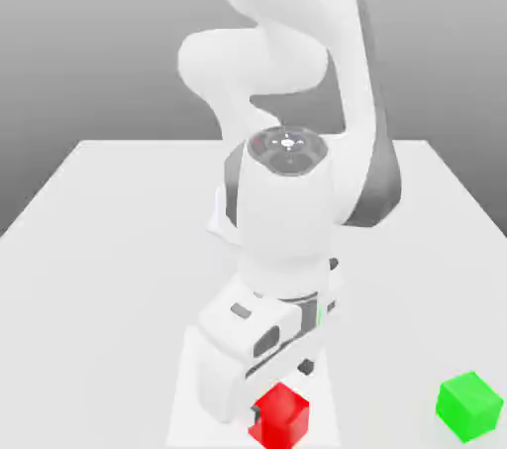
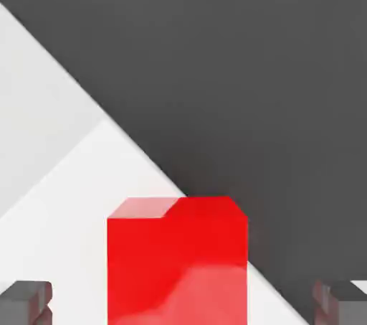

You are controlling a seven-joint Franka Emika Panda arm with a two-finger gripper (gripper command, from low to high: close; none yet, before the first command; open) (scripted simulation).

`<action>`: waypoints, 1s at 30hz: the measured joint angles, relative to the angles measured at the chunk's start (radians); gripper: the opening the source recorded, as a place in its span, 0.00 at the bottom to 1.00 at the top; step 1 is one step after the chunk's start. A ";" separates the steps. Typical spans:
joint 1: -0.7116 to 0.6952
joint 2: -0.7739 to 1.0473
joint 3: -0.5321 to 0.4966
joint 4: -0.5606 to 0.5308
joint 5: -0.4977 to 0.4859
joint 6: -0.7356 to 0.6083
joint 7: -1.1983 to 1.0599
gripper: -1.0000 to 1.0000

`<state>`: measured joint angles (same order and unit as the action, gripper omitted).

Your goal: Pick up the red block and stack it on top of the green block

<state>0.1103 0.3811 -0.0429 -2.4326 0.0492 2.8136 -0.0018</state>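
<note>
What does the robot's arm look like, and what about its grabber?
The smooth, rounded white arm has dark grey bands and a shiny grey round cap on top of one joint. The chunky white two-finger gripper has rounded edges, small black patches on its body and grey, blocky fingertips.

I'm looking at a pale, plain counter, its far edge straight across the exterior view and its sides spreading towards me. Near the front I see a brighter white rectangle on its surface, and the red block sits over that patch. Well apart, towards the exterior view's right, I have the green block directly on the counter, turned corner-on to me
</note>
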 joint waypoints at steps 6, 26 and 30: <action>-0.002 0.016 0.002 0.002 0.001 0.012 -0.001 0.00; 0.320 -0.093 0.126 0.114 -0.093 -0.208 0.500 0.00; 0.330 -0.028 0.119 0.118 -0.105 -0.148 0.513 1.00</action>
<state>0.4404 0.3533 0.0758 -2.3143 -0.0559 2.6655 0.5113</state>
